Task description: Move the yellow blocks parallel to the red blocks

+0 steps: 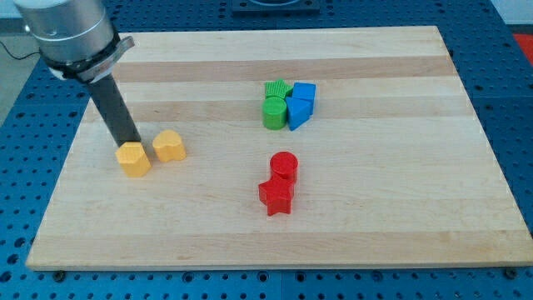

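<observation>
My tip [130, 146] stood on the wooden board [400, 225], touching the upper edge of the yellow hexagonal block [133, 159]; being a bare rod, it had nothing to open or close and held nothing. The second yellow block [169, 146], rounded on top and notched like a heart, lay just to the view's right of my tip, near the first but apart from it. The red cylinder [284, 165] and the red star block [276, 197] lay well to the view's right of my tip and somewhat lower, touching, stacked in a near-vertical line. Farther toward the view's top right sat a cluster: a green cylinder [274, 112], a ribbed green block [276, 87], a blue cube [304, 94] and a blue wedge-like block [297, 115].

I judged the yellow blocks light, rigid and free to slide; the hexagon's flat faces should take a push squarely, whereas the heart's curved side would likely turn if struck off centre. Contact low on a face, aimed through the middle, seemed best.

The board appeared smooth and level, its grain running across the view. Open wood lay between the yellow pair and the red pair, giving ample room. The board's left edge was near my tip, so I judged that pushes in that direction risked a fall.
</observation>
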Controlling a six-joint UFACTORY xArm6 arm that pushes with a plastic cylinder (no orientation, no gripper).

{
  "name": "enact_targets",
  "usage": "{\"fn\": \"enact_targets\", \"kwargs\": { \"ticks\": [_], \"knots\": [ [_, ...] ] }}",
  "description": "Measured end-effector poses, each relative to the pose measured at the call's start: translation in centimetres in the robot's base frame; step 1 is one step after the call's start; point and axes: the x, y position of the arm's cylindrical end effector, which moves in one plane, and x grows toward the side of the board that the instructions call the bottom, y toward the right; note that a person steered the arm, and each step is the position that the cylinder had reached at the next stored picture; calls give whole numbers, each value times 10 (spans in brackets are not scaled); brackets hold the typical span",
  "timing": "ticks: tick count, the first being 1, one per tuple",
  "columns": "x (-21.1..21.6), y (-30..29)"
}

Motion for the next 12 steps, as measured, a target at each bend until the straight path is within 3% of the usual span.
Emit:
{"fn": "enact_targets", "kwargs": {
  "ticks": [2,4,5,6,8,9,11,12],
  "knots": [
    [28,49],
    [4,-3],
    [-29,-4],
    [-30,30],
    [10,96],
    [3,94],
    [4,23],
    [31,-14]
  ]
}}
